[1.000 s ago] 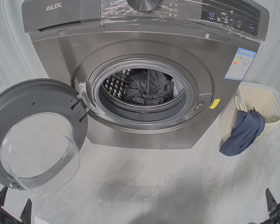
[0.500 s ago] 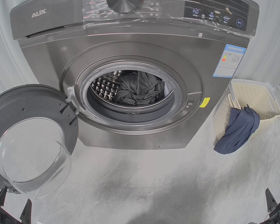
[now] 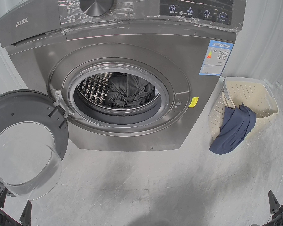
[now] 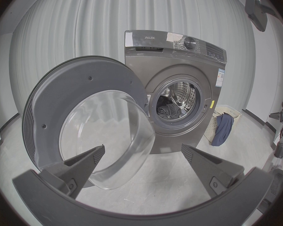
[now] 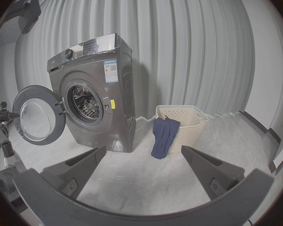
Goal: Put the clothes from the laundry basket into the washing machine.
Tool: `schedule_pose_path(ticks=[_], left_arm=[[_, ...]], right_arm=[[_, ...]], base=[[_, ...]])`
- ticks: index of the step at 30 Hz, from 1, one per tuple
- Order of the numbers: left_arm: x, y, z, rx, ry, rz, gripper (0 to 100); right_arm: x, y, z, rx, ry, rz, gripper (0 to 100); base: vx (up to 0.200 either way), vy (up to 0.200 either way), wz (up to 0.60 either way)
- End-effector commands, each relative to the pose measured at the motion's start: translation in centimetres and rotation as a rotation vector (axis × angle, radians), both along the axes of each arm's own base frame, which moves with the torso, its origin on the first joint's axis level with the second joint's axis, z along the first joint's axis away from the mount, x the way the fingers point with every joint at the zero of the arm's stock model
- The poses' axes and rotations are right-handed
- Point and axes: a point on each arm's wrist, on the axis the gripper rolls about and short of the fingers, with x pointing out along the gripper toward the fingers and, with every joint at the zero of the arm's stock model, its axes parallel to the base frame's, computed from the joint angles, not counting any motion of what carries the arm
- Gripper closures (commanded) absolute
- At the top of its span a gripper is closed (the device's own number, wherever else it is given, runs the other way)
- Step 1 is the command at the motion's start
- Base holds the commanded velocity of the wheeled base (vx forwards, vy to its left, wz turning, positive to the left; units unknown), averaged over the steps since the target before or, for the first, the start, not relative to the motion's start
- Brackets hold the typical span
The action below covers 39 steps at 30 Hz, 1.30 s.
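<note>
- One washing machine point(image 3: 122, 44), a grey front-loader, stands at the far side of the pale floor point(image 3: 147, 185), with a pleated white curtain point(image 5: 185, 47) behind it.
- Its one round door point(image 3: 22, 110) is swung wide open to the left. The clear bowl point(image 3: 25, 160) of the door faces the near side.
- The control panel carries one round dial point(image 3: 96, 0) and lies under wrinkled clear film point(image 3: 147, 7).
- The machine's front bears two stickers: one blue-and-white label point(image 3: 216, 57) at the upper right and one small yellow sticker point(image 3: 193, 102) right of the opening.
- One dark grey garment point(image 3: 127, 90) lies crumpled inside the perforated drum point(image 3: 91, 90), towards its right side.
- One cream laundry basket point(image 3: 258, 91) with perforated walls stands on the floor just beside the machine's right side.
- One navy garment point(image 3: 232, 129) is draped over the basket's near-left rim. Most of it hangs down the outside wall, with its lower end at floor level.
- That makes two garments in all: one in the drum, one on the basket.
- The left gripper point(image 4: 142, 148) sits low at the near left, in front of the open door. Its two fingers are spread wide and grasp nothing.
- The right gripper point(image 5: 143, 148) sits low at the near right, well apart from the basket. Its two fingers are likewise spread and empty.
</note>
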Motion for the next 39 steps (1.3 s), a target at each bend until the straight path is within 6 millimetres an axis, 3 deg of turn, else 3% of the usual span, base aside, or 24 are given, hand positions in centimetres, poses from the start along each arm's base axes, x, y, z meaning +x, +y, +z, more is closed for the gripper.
schedule_pose_path(ticks=[1, 14, 25, 39], left_arm=[[0.09, 0.00, -0.45, -0.001, 0.013, 0.001, 0], [0.09, 0.00, -0.47, 0.005, 0.014, 0.001, 0], [0.09, 0.00, -0.45, 0.003, 0.013, -0.001, 0], [0.09, -0.01, -0.45, 0.006, 0.013, -0.002, 0]], right_arm=[[0.03, 0.00, -0.53, 0.000, 0.005, 0.001, 0], [0.03, 0.00, -0.51, 0.000, 0.004, 0.001, 0], [0.03, 0.00, -0.51, 0.000, 0.004, 0.001, 0], [0.05, -0.01, -0.51, 0.000, 0.005, -0.006, 0]], base=[[0.000, -0.200, 0.00], [0.000, -0.200, 0.00], [0.000, 0.000, 0.00], [0.000, -0.200, 0.00]])
